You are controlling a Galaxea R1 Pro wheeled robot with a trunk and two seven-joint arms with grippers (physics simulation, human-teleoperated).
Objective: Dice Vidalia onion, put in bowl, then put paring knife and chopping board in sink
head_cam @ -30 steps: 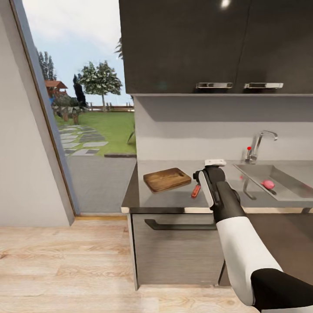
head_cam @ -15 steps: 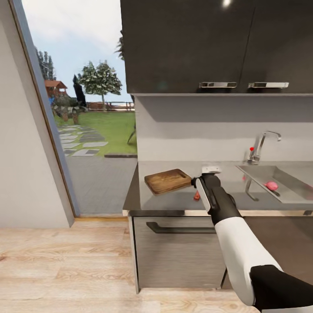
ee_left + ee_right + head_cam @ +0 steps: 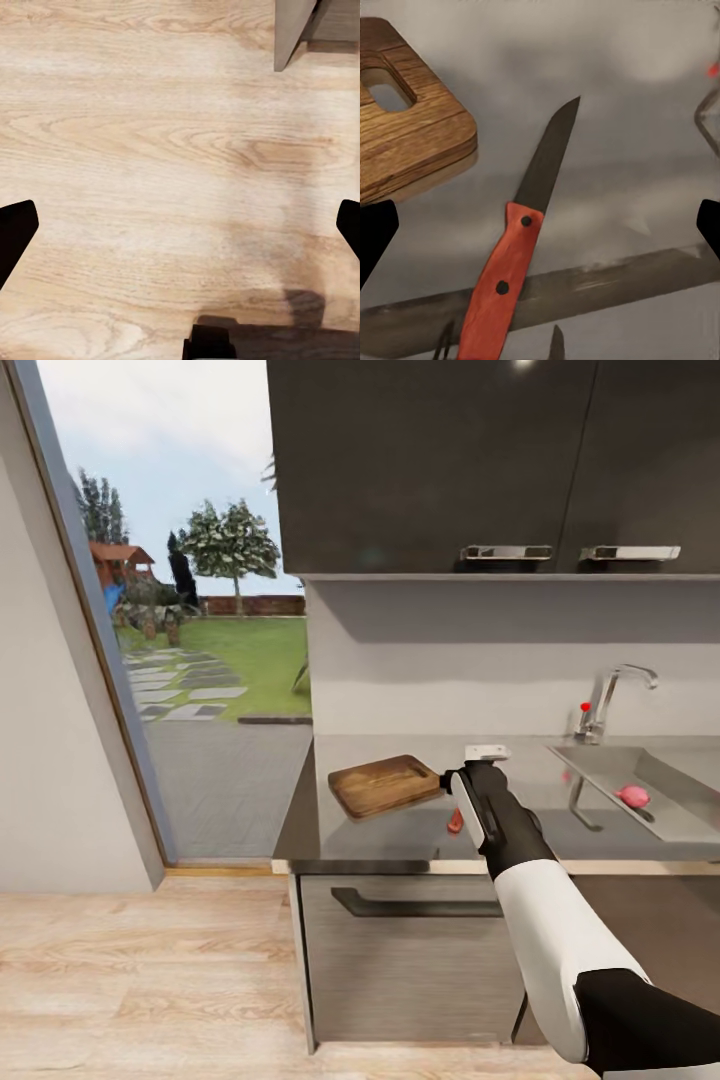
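The right gripper [image 3: 540, 247] is hanging over the knife [image 3: 514, 262] with its jaws spread wide, their dark tips sitting at either edge of the wrist view and nothing between them. The knife is lying flat on the countertop [image 3: 400, 830], directly below, its long axis running from the red handle nearest the gripper to the blade tip pointing away. The chopping board [image 3: 405, 135] is lying just beside the blade. The onion [image 3: 633, 795] is sitting in the sink [image 3: 690, 800], well off to the right. The left gripper [image 3: 180, 225], also open, is facing the wooden floor [image 3: 150, 150], so the right arm is nearer.
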